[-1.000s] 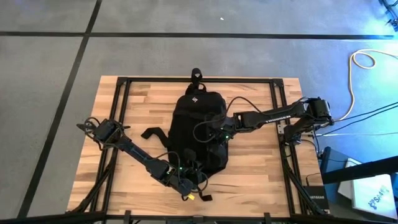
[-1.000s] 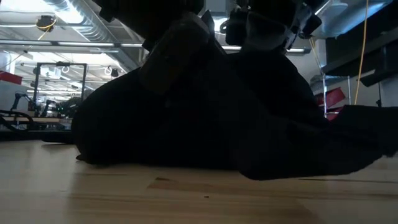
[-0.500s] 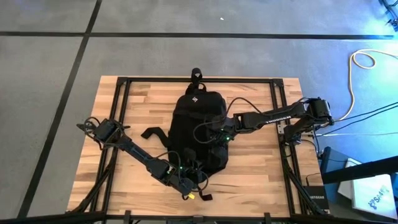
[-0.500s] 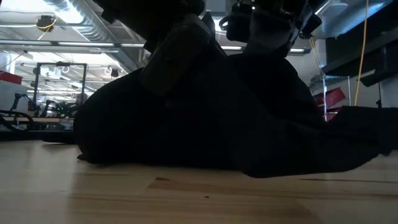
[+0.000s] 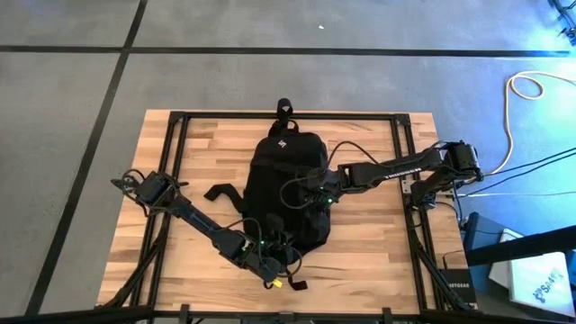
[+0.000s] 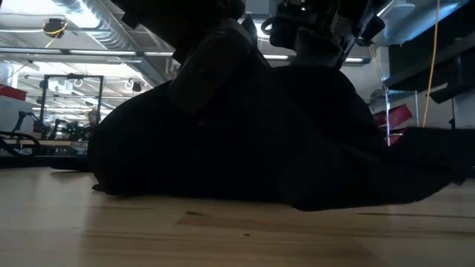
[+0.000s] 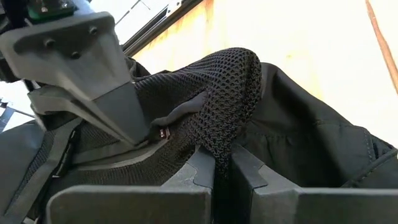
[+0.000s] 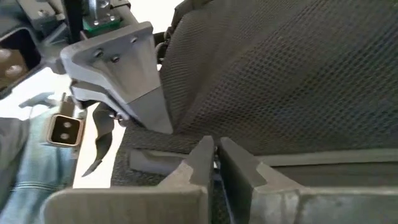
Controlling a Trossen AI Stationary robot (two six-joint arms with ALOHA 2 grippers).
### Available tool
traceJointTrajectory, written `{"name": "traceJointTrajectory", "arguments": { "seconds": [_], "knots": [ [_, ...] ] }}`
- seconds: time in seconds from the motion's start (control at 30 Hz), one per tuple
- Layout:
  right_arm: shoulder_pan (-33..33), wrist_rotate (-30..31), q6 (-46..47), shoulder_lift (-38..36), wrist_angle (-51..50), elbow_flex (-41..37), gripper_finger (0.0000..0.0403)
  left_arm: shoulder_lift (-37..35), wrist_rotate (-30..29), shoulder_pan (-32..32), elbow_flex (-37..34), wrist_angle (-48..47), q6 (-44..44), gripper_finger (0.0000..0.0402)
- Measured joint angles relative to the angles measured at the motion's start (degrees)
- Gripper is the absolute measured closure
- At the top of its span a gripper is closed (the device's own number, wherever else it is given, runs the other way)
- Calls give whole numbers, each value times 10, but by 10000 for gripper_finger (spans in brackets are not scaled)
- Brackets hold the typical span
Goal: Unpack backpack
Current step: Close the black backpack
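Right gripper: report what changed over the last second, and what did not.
The right gripper closed its fingers over the middle of the large black soft fabric backpack; they now stand together on a dark strip beside the mesh. What that strip is cannot be told. The left gripper stayed shut on a fold of black mesh at the backpack's near end. The backpack and both arms barely shifted on the wooden table.
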Motion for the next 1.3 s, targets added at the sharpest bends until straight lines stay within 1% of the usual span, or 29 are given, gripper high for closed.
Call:
{"name": "traceJointTrajectory", "arguments": {
  "seconds": [0.2,0.37,0.47,0.6,0.67,0.77,0.9,1.0,1.2,1.3],
  "knots": [
    [-8,12,-35,0,-9,0,402,0,8,-5,-1,2,0,401],
    [4,19,-48,-1,-36,0,402,0,8,-6,-1,2,0,401],
    [12,-21,-58,-1,-60,0,402,0,12,-6,-1,2,0,401],
    [29,4,-54,-1,-71,0,401,0,17,-5,-1,6,2,401],
    [36,33,-56,1,-70,0,391,0,17,-5,-1,6,2,401],
    [43,55,-63,4,-65,0,358,0,14,-5,-1,8,-2,401],
    [43,58,-69,3,-56,0,307,0,12,-8,-1,8,-1,401],
    [42,59,-69,3,-51,0,286,0,12,-8,-1,8,-1,401],
    [42,59,-66,3,-42,0,281,0,12,-7,-1,8,-2,401],
    [42,60,-55,3,-36,0,296,0,12,-7,-1,9,-2,401]
  ]
}}
